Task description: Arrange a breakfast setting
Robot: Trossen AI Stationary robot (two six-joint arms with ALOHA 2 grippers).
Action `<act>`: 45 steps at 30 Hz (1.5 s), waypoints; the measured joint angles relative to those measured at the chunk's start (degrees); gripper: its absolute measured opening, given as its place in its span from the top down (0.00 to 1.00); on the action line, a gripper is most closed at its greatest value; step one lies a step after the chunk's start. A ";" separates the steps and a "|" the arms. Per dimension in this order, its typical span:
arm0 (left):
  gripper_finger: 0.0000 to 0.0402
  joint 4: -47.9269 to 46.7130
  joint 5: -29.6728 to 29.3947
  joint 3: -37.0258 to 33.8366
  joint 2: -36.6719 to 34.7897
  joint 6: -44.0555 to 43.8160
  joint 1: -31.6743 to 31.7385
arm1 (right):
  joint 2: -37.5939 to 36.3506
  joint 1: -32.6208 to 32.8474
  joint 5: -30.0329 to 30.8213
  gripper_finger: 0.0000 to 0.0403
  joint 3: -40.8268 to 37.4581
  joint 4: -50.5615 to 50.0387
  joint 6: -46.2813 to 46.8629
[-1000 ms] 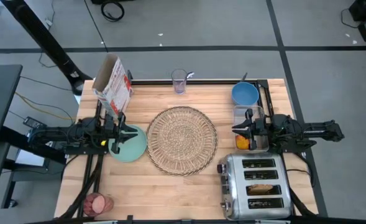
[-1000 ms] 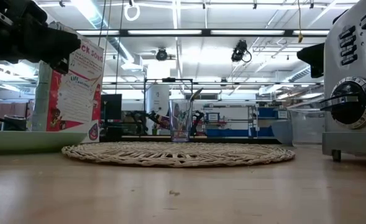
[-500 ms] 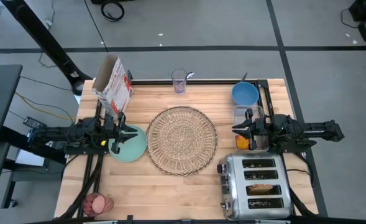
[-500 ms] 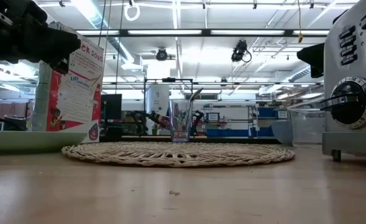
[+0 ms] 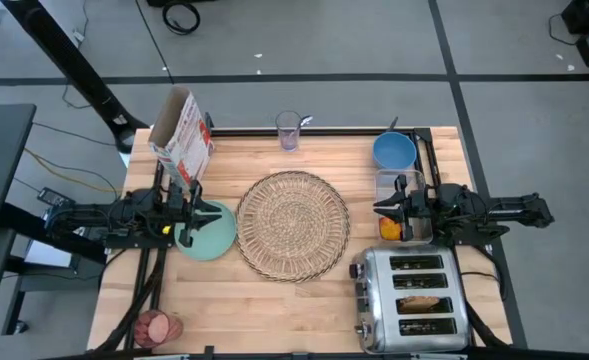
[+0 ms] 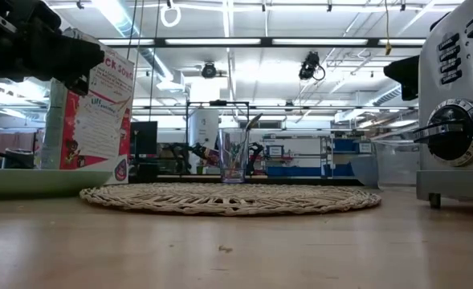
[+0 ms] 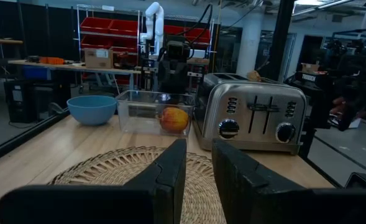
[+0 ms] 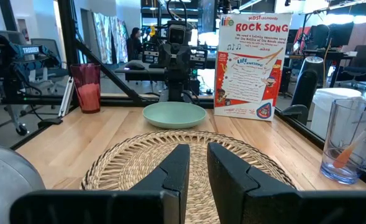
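Note:
The round wicker placemat (image 5: 294, 225) lies at the table's middle. Left of it is the mint-green plate (image 5: 210, 238), and my left gripper (image 5: 222, 213) hovers over it, level, open by a narrow gap and holding nothing. My right gripper (image 5: 377, 207) hovers right of the mat above a clear tub, likewise narrowly open with nothing in it. The apple (image 7: 174, 118) sits in that tub. The blue bowl (image 5: 394, 150) stands at the far right. A toast slice (image 5: 422, 300) sticks out of the toaster's slot. The orange-handled spoon (image 8: 350, 149) leans in a clear glass (image 5: 289, 132). The glass of pink drink (image 5: 157, 326) stands near left.
A chrome toaster (image 5: 412, 295) fills the near right corner. A cereal box (image 5: 182, 138) stands upright at the far left. The clear tub (image 5: 402, 200) sits between bowl and toaster. Bare wood shows along the near edge between the pink glass and the toaster.

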 joint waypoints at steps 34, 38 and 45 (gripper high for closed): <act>0.79 0.02 -0.02 0.00 0.02 0.00 -0.02 | 8.34 -0.87 32.98 0.84 16.77 -11.46 42.06; 0.79 0.01 -0.01 0.00 0.01 0.00 0.00 | 18.62 -2.50 32.89 0.84 27.38 -25.45 45.13; 0.79 0.00 -0.02 0.00 0.02 0.00 -0.02 | 41.63 -10.28 28.04 0.83 46.86 -44.45 45.95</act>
